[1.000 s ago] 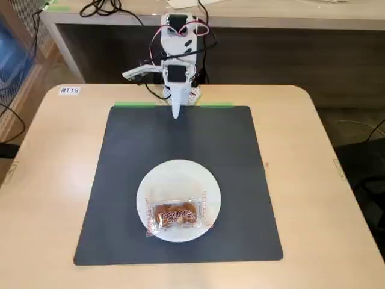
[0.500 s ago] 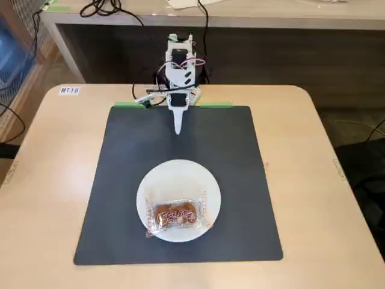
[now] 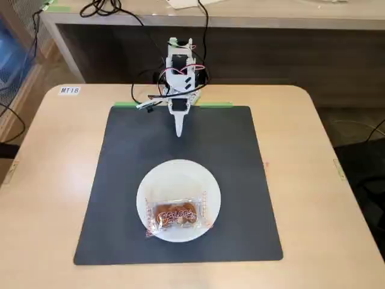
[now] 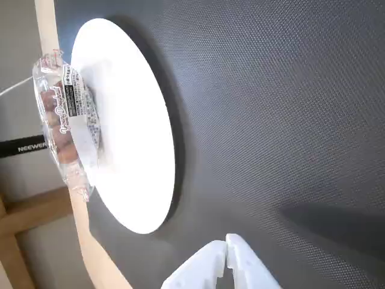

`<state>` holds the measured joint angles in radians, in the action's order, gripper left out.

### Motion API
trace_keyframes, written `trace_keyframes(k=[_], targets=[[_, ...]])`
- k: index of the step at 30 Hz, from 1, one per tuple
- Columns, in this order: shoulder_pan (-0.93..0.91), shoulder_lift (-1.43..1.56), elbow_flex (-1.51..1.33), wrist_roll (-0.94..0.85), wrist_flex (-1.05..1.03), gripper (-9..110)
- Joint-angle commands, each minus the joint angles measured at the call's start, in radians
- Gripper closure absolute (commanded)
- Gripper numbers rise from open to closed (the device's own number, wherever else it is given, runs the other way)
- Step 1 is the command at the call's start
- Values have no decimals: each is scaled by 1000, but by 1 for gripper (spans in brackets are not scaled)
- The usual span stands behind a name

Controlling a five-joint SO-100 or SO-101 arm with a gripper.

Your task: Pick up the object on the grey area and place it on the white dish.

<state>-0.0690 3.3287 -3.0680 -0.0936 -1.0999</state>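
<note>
A clear-wrapped brown snack packet [image 3: 176, 217] lies on the white dish [image 3: 178, 180], on the half nearest the camera, its edge overhanging the rim. In the wrist view the packet [image 4: 63, 120] lies at the dish's [image 4: 132, 138] far edge. The dish sits on the dark grey mat [image 3: 132, 156]. My white gripper [image 3: 179, 131] is folded back at the mat's far edge, pointing down, shut and empty, well away from the dish. Its closed fingertips [image 4: 227, 242] show at the bottom of the wrist view.
The mat lies on a light wooden table [image 3: 313, 180]. The arm base [image 3: 180, 78] with cables stands at the table's far edge. A second table [image 3: 240, 12] runs behind it.
</note>
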Motion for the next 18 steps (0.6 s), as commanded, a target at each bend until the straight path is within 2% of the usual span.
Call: trace_keyframes(k=[1, 18], targets=[[-15, 23, -38, -5, -8, 102], [-6, 23, -44, -17, 17, 101]])
